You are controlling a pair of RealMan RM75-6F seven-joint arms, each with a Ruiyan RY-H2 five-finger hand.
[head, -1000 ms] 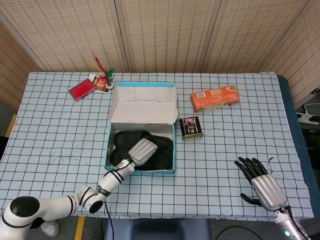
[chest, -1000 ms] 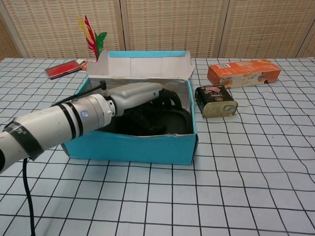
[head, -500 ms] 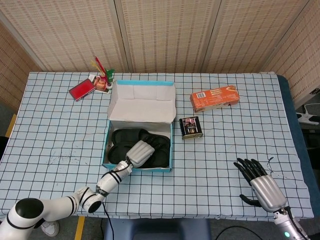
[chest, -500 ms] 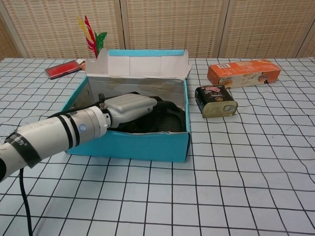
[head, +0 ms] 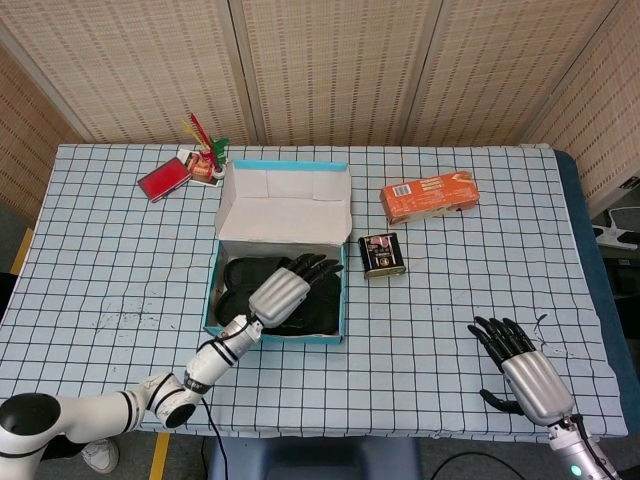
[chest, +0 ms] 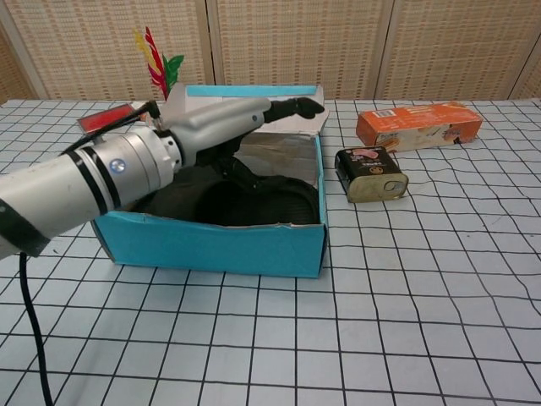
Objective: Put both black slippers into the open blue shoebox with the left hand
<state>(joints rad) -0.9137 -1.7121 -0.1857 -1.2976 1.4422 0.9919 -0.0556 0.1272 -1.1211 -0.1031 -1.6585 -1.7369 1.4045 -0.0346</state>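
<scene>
Slippers [head: 300,310] inside blue shoebox [chest: 211,247], left hand [head: 290,285] above, fingers spread, empty; no legible lettering anywhere.

A table [head: 480,270] covered with a white cloth printed in a dark grid fills most of the head view. Behind its far edge stand tan woven screen panels [head: 320,65] in pale frames, angling in at both sides. Grey floor [head: 15,250] shows past the left edge, with a yellow stripe [head: 158,455] near the front left corner. Light is even and soft.
</scene>
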